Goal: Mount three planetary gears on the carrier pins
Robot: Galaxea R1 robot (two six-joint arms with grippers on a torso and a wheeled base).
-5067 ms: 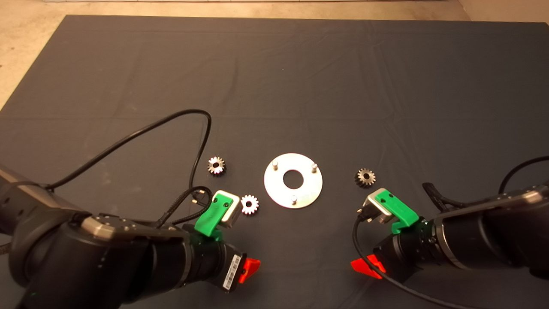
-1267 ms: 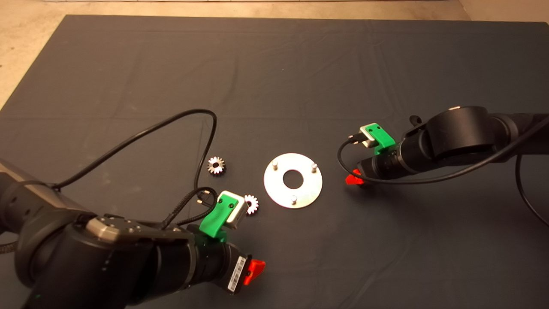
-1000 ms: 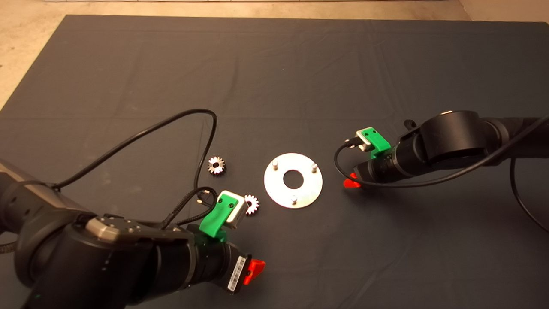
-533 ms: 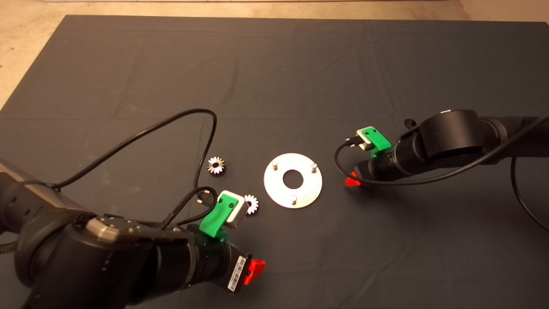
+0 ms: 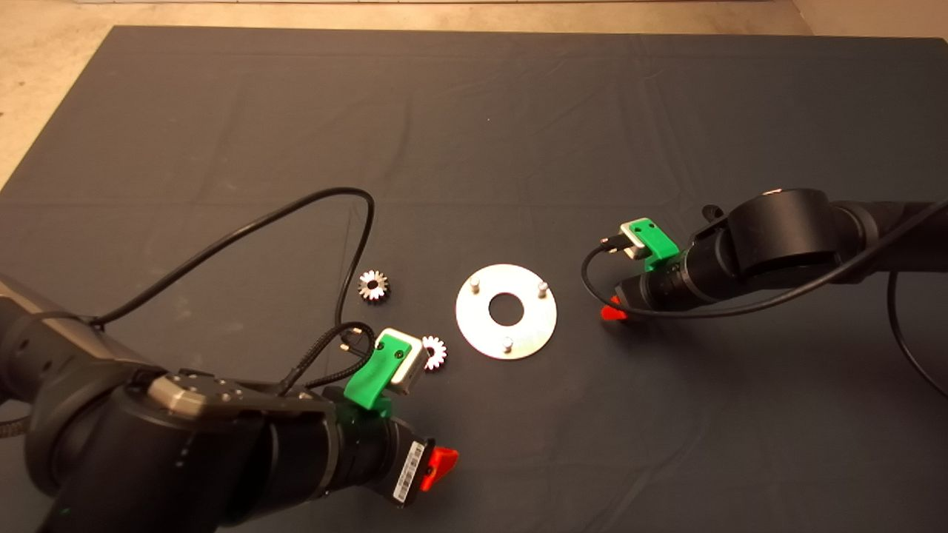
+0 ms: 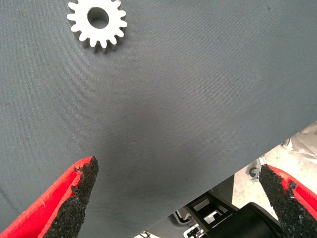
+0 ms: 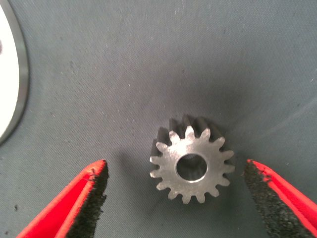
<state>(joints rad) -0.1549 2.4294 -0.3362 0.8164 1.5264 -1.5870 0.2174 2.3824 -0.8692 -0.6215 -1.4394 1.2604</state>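
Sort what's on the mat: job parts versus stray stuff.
Job parts: disc with three pins; two gears left of it; a third gear between the open right gripper.

Stray: nothing loose; only the left gripper, open, its cable, and the mat.

Dark wrinkled mat (image 5: 518, 111) over pale beige floor (image 5: 44, 66) along the far edge

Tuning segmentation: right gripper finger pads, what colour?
Black, gritty pads on red fingers; right wrist view shows it best.
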